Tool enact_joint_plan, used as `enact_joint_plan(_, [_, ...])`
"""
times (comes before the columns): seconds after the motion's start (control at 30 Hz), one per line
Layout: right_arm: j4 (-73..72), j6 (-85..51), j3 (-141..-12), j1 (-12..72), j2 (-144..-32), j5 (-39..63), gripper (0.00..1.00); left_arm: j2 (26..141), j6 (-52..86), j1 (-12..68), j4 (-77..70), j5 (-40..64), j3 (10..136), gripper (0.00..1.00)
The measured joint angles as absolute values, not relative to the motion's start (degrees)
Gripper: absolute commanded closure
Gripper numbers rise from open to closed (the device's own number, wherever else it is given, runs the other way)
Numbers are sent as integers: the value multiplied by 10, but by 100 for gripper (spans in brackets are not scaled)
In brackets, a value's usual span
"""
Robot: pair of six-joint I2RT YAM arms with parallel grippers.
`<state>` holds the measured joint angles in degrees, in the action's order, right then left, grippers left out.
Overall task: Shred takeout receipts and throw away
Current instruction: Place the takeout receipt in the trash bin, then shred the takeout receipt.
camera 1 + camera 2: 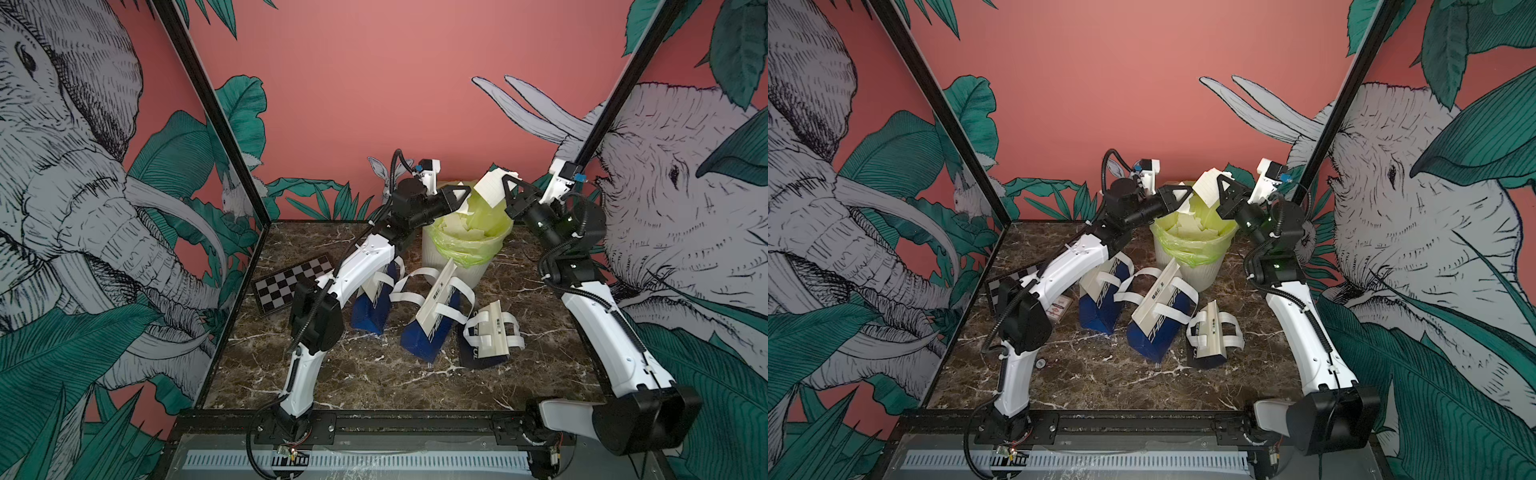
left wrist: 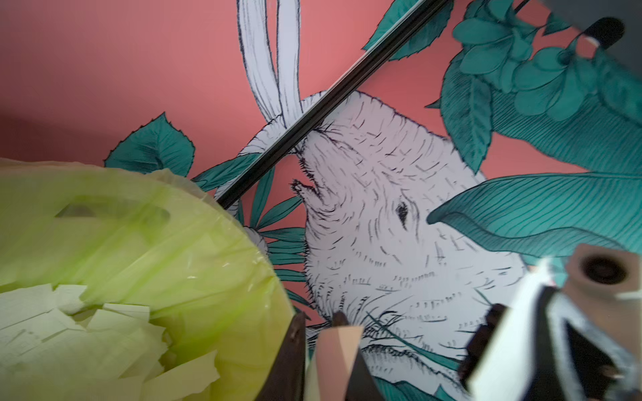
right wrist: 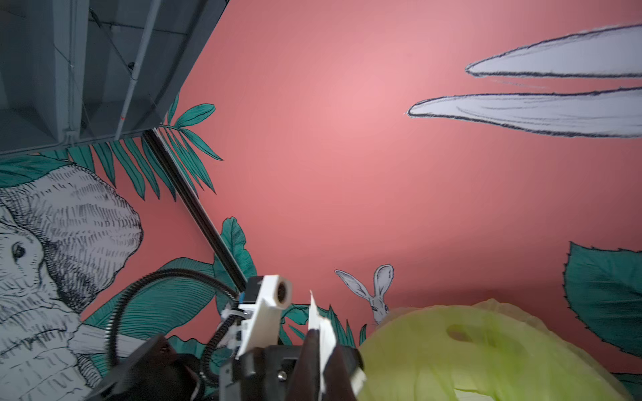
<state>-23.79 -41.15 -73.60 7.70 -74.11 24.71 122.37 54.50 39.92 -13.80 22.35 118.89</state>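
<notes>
While the right tool [image 1: 505, 187] is clamped on a torn receipt piece [image 1: 489, 188] above the bin [image 1: 453, 270], the left tool [image 1: 460, 194] hangs just beside it; its jaws are slightly apart. To finish this step well, I judge the right tool should come over the middle of the green liner [image 1: 478, 249] before it lets go, so the paper falls among the scraps [image 1: 465, 230] and not on the worktop [image 1: 374, 374].
</notes>
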Motion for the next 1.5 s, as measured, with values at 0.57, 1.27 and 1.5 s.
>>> enact_joint_plan(0.57, [-261, -454, -714, 77, -761, 259, 100, 1180, 572, 397, -217, 237, 1138, 42])
enact_joint_plan(1.27, [-313, -397, -676, 89, -670, 400, 100, 1030, 263, 391, -157, 468, 1067, 32])
enact_joint_plan(1.5, [-304, -373, -697, 126, -680, 424, 100, 1025, 204, 399, -102, 518, 1068, 38])
